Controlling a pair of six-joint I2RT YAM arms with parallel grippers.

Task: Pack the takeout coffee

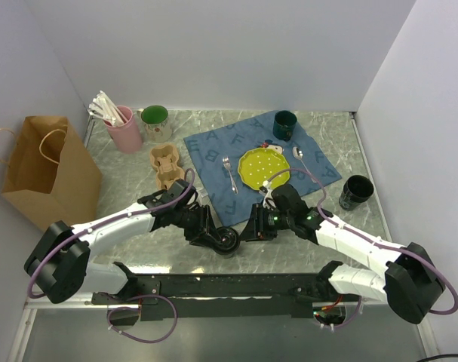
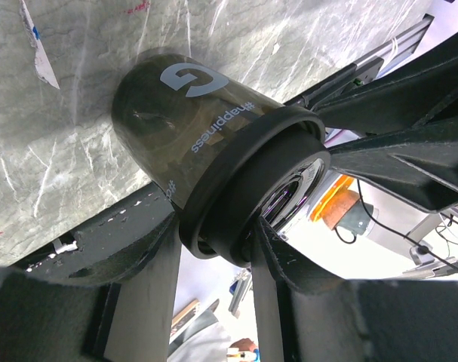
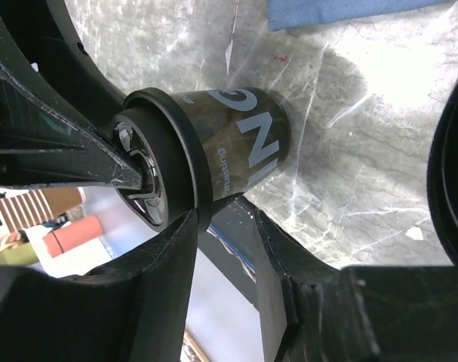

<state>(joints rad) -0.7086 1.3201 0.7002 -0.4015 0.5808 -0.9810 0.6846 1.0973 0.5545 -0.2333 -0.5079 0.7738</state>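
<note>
One takeout coffee [image 1: 228, 240], a dark cup with a black lid and white lettering, is held tilted and upside down low over the table near the front edge, between both arms. My left gripper [image 1: 211, 234] is shut on its lid rim [image 2: 236, 188], one finger on the lid top and one under the rim. From the other side my right gripper [image 1: 248, 230] stands open. Its fingers straddle the lid's lower edge [image 3: 189, 204] with a gap showing. The cup body [image 3: 244, 143] points toward the table. A second black cup [image 1: 355, 192] stands upright at the right.
A tan cup carrier [image 1: 166, 166] sits left of centre beside a brown paper bag [image 1: 51, 177]. On the blue cloth [image 1: 213, 151] are a green plate [image 1: 263, 167], a fork and a spoon. The dark green mug [image 1: 284, 124] and a pink cup of utensils [image 1: 123, 128] stand at the back.
</note>
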